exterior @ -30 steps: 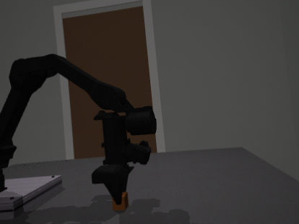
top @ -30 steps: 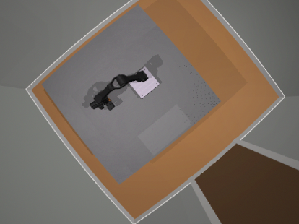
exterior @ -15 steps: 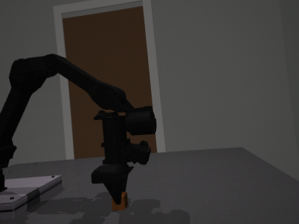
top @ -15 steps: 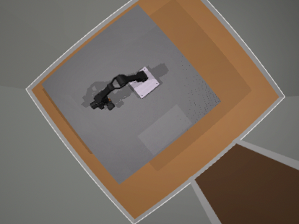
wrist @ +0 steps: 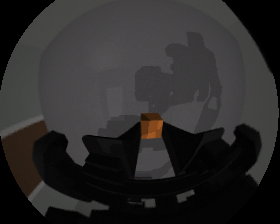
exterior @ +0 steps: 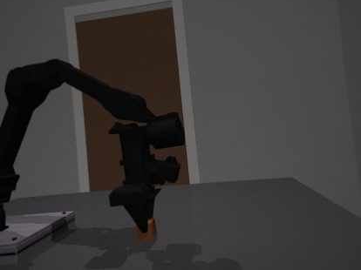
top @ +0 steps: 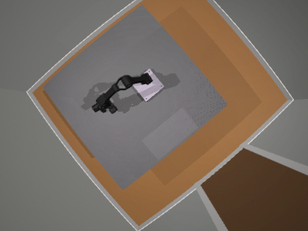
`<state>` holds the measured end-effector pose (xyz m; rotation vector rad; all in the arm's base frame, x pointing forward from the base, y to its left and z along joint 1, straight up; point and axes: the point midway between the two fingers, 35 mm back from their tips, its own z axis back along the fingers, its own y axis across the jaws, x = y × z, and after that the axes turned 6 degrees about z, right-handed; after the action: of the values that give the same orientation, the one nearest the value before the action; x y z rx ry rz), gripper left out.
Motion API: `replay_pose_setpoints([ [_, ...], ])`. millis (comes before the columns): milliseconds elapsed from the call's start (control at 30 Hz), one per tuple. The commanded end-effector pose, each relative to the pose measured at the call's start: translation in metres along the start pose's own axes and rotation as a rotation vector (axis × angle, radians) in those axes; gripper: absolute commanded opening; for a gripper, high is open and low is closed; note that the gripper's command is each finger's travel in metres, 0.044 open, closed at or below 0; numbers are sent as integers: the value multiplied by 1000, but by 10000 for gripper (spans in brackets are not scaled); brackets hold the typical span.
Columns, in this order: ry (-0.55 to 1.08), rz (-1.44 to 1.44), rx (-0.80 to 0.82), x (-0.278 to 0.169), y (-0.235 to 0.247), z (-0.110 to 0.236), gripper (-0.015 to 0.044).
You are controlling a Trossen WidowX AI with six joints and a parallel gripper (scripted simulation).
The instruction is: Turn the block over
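A small orange block (exterior: 148, 230) (wrist: 150, 126) is just above the dark grey table (exterior: 262, 216), held between the black fingers of my gripper (exterior: 144, 225) (wrist: 150, 136). The gripper points straight down and is shut on the block, which no longer touches the table. In the overhead view the gripper (top: 101, 106) hides the block. No mark on the block can be made out.
The arm's pale mounting plate (top: 150, 89) (exterior: 30, 229) lies on the table to the left of the gripper in the side view. A brown door (exterior: 131, 68) in a white frame stands behind the table. A faint lighter rectangle (top: 169, 133) is on the table top.
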<state>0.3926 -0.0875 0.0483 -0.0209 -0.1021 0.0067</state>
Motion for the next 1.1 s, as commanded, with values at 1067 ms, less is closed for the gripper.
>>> replay_pose_setpoints([
  [1067,-456,-3,-45,-8,2,-7,0],
])
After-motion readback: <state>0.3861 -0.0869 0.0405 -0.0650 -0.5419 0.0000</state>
